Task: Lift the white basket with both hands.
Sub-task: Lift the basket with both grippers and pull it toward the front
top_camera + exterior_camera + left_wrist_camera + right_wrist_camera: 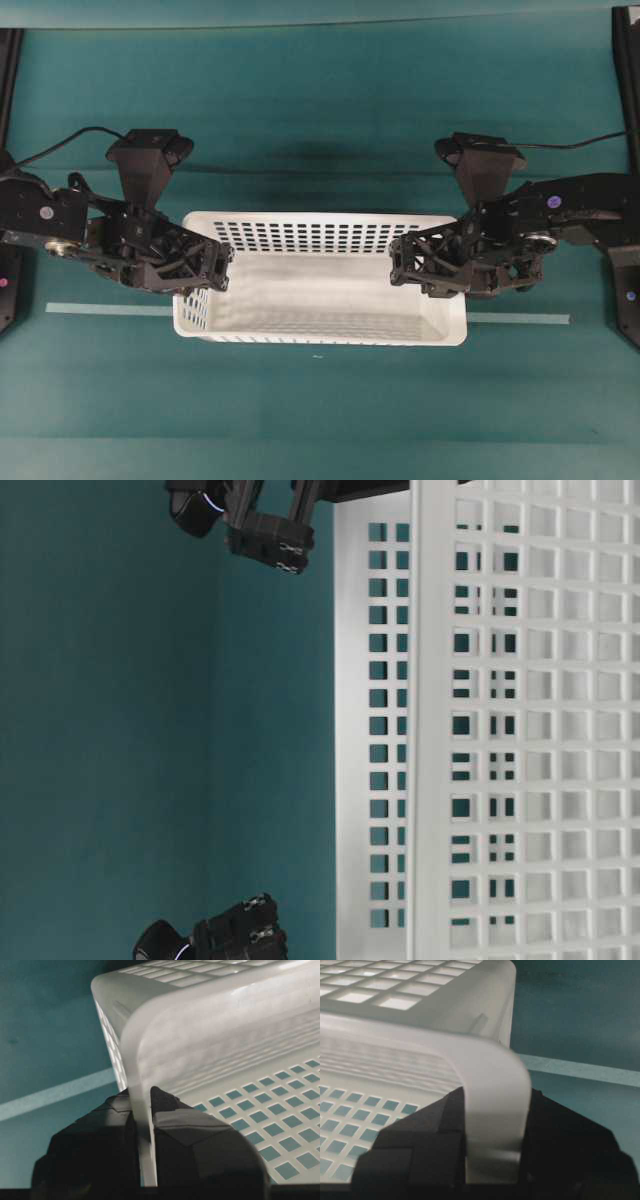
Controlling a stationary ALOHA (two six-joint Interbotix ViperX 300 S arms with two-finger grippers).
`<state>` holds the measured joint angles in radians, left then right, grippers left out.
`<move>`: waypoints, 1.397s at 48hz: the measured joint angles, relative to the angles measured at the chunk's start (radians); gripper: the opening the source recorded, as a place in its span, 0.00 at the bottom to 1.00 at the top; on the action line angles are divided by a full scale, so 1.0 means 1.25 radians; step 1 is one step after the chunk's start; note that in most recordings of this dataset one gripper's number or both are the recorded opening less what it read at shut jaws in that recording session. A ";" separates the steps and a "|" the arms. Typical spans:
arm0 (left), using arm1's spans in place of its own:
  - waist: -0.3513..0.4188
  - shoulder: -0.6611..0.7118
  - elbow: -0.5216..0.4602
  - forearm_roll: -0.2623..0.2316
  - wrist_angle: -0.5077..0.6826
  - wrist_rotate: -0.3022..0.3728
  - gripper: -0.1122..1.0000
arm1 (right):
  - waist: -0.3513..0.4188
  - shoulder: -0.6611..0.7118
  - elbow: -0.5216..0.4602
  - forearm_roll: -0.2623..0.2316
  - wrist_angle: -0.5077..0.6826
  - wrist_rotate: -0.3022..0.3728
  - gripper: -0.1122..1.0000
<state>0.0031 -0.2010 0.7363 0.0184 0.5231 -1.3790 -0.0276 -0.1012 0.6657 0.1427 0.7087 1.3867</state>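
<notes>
The white basket (300,238) sits mid-table, long side across, its walls full of small slots. My left gripper (216,266) is shut on its left short wall. In the left wrist view one finger presses inside and one outside the thin wall (200,1035), with the left gripper (141,1097) closed flat on it. My right gripper (405,262) is shut on the right short wall. In the right wrist view the right gripper (496,1092) clamps the wide rounded rim (420,1015) between both fingers. I cannot tell whether the basket floor touches the table.
A pale tape strip (100,309) runs across the teal cloth and passes behind the basket. Black arm bases stand at the far left (8,270) and far right (628,290) edges. The table-level view shows the slotted wall (372,730) close up.
</notes>
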 measured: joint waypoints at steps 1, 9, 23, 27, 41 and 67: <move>-0.001 0.000 0.000 0.000 0.001 -0.005 0.08 | 0.001 0.002 -0.001 -0.002 0.000 0.001 0.24; -0.011 0.000 0.000 0.000 0.009 -0.026 0.08 | 0.011 0.016 -0.015 -0.012 0.004 0.004 0.24; -0.021 0.000 0.000 0.000 0.009 -0.026 0.08 | 0.022 0.031 -0.021 -0.013 0.007 0.011 0.24; -0.025 0.001 0.000 0.000 0.009 -0.026 0.08 | 0.026 0.031 -0.023 -0.013 0.012 0.016 0.24; -0.034 0.010 -0.001 0.000 0.009 -0.027 0.08 | 0.039 0.033 -0.025 -0.013 0.016 0.032 0.24; -0.034 0.022 -0.009 0.000 0.009 -0.028 0.08 | 0.039 0.033 -0.025 -0.018 0.031 0.034 0.24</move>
<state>-0.0399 -0.1733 0.7256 0.0184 0.5338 -1.4143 0.0215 -0.0598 0.6351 0.1197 0.7470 1.4297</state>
